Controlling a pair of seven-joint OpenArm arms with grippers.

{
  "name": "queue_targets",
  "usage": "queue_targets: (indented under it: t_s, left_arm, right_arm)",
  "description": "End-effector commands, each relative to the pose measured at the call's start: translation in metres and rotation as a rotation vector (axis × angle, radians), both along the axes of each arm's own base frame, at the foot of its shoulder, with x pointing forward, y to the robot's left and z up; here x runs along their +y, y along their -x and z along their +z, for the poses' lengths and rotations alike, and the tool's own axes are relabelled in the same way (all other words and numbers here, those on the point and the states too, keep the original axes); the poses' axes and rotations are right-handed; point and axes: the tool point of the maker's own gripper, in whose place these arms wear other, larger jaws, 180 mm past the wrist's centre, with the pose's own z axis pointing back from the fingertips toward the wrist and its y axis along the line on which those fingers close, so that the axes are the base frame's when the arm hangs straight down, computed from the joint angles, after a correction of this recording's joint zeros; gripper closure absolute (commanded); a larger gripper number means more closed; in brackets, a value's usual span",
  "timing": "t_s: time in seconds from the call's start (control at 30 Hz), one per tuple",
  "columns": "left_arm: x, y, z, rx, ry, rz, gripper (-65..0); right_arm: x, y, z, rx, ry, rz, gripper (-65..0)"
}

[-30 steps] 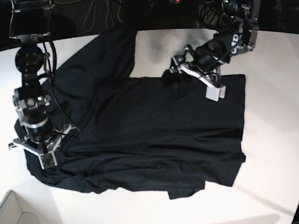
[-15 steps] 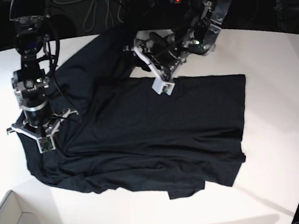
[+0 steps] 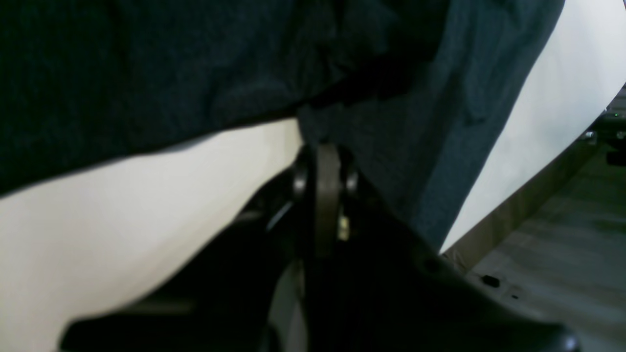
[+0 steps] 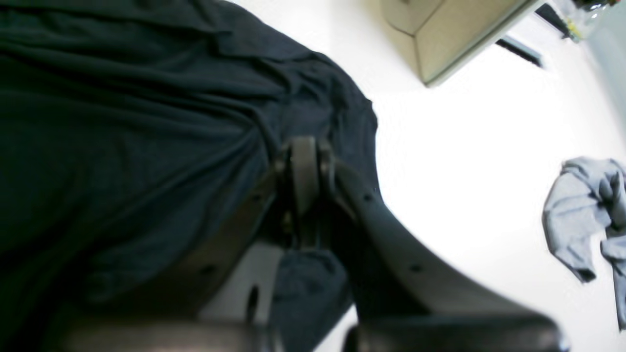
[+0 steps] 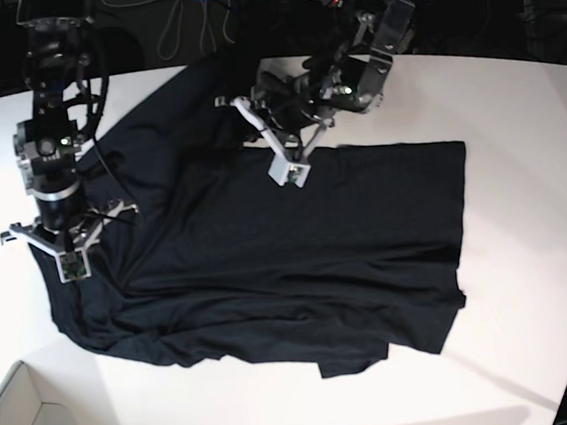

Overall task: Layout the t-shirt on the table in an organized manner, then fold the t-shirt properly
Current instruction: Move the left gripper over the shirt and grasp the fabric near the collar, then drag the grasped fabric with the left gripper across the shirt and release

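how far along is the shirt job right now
Done: the wrinkly black fabric t-shirt lies mostly spread on the white matte table. In hand: the left gripper is shut on cloth near the far edge, the right gripper shut on the opposite side. Left: smoothing the bunched side and every fold.

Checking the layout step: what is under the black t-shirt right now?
Under the t-shirt lies the white table, bare around it. In the left wrist view a lifted fold shows tabletop beneath. Whatever sits beneath the rest of the cloth is covered.
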Motion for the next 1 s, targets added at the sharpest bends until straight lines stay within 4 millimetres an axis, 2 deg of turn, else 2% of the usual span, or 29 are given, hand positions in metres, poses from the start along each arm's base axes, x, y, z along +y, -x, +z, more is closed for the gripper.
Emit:
queue_targets:
  t_s: [0.0,0.07,0.33,0.43,0.5,0.67,0.77,0.97]
  left_arm:
    - [0.011,-0.007,0.001,-0.007,-0.045,0.006,0.0]
    - [0.028,-0.027,0.014,-0.058,-0.053,0.043,-0.1]
    - [0.059,-0.114,0.077,-0.258,-0.044,0.149,-0.1]
    - [0.059,-0.133,0.094,-0.308,-0.042,0.151,-0.1]
    - [0.06,-0.143,0.102,-0.33,-0.043,0.154,-0.1]
    - [0.061,-0.171,0.131,-0.407,-0.034,0.166,-0.1]
    - [0.063,-0.191,0.147,-0.445,-0.038,0.172,-0.1]
    - [0.048,-0.225,0.179,-0.483,0.012,0.196,-0.1]
  right_arm:
    - [-0.004,-0.005,0.017,-0.055,0.017,-0.001,0.0]
    - [-0.004,0.002,0.009,-0.034,0.017,0.0,0.0]
    - [0.013,0.022,-0.004,-0.005,-0.033,0.0,0.0]
    - [0.016,0.032,-0.006,0.006,-0.033,0.005,0.0]
    - [0.025,0.036,-0.007,0.011,-0.044,0.02,0.0]
    - [0.033,0.054,-0.019,0.053,-0.057,0.029,0.0]
    - [0.038,0.058,-0.024,0.068,-0.068,0.036,0.0]
    - [0.035,0.065,-0.029,0.089,-0.063,0.027,0.0]
